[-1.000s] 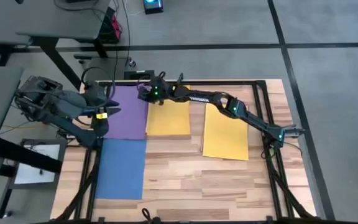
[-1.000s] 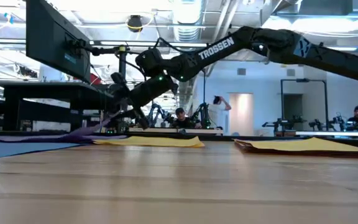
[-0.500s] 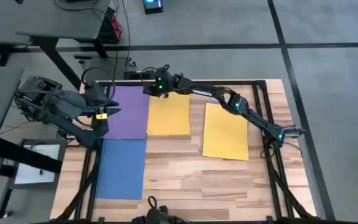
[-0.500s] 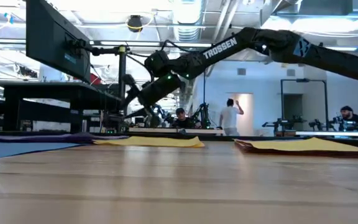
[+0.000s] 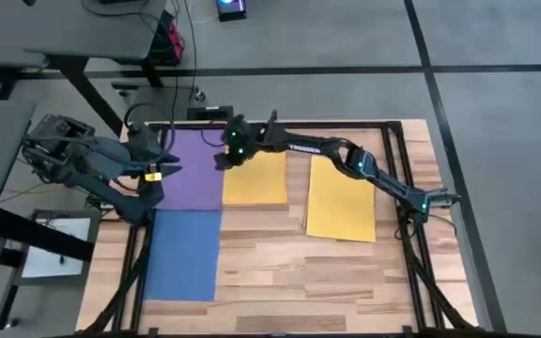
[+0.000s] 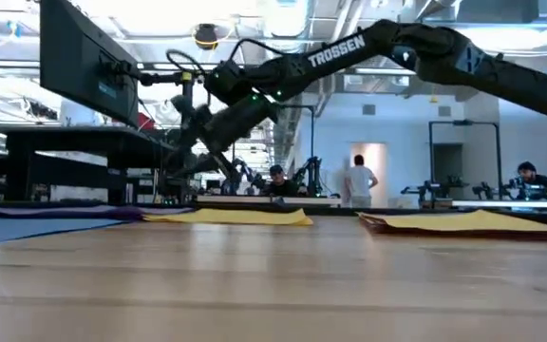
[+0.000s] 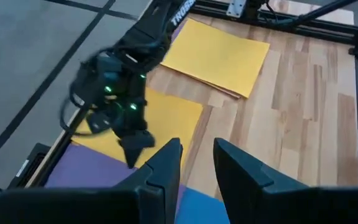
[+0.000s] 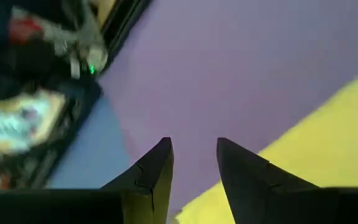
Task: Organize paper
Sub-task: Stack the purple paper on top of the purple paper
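Right end effector (image 5: 222,160) over the purple–yellow seam, upper centre of the high view.

Its fingers stand narrowly apart, holding nothing, above where the purple sheet (image 5: 193,170) meets the yellow sheet (image 5: 255,178). A blue sheet (image 5: 184,254) lies lower left on the worktop (image 5: 280,272); a second yellow stack (image 5: 341,199) lies right of centre. The left end effector (image 5: 154,184) waits at the worktop's left edge, fingers a narrow gap apart, empty.

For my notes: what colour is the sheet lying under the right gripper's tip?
Purple; the high view shows it best, with the right gripper above its edge.
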### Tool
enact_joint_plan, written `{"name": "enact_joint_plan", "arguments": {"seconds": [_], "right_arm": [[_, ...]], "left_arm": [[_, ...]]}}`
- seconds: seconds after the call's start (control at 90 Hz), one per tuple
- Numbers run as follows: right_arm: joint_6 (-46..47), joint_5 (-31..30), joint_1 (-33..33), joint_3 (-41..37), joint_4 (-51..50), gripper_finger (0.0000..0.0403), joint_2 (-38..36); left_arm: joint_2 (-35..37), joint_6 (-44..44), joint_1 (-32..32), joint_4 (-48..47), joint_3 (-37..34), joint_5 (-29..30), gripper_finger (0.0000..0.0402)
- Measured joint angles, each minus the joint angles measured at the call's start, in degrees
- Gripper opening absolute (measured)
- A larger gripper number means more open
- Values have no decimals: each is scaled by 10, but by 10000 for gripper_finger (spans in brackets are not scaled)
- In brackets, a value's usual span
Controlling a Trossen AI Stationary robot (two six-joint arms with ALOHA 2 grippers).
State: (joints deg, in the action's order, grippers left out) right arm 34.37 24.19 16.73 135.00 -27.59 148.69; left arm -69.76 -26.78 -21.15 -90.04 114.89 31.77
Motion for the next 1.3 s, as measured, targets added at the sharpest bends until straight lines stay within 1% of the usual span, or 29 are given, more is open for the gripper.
{"name": "enact_joint_plan", "arguments": {"seconds": [0.089,0.167,0.233,0.356,0.389,0.456,0.633,0.667,0.767,0.844,0.933,1.2,1.3], "right_arm": [[-64,0,-40,0,-19,116,-3],[-95,-47,-74,-3,-53,106,-4],[-107,-95,-96,-13,-58,83,-4],[-109,-143,-122,-14,-60,18,-2],[-109,-156,-127,-13,-63,9,-3],[-100,-180,-135,-12,-75,8,2],[-78,-179,-122,-14,-74,1,28],[-78,-191,-121,-14,-70,1,26],[-78,-203,-113,-12,-37,0,24],[-75,-203,-108,-13,4,0,26],[-66,-202,-100,-13,24,0,25],[-93,-201,-86,-13,-19,0,22],[-94,-181,-82,-13,-10,0,21]], "left_arm": [[0,1,0,0,0,0,82],[0,6,0,0,0,0,82],[0,10,0,0,0,0,82],[0,10,0,0,0,0,82],[0,10,0,0,0,0,82],[0,10,0,0,0,0,82],[0,10,0,0,0,0,82],[0,10,0,0,0,1,82],[0,10,0,0,0,1,82],[-2,10,0,0,0,1,82],[-4,9,0,0,0,1,82],[-8,9,0,0,0,1,82],[-8,10,0,0,0,1,82]]}}
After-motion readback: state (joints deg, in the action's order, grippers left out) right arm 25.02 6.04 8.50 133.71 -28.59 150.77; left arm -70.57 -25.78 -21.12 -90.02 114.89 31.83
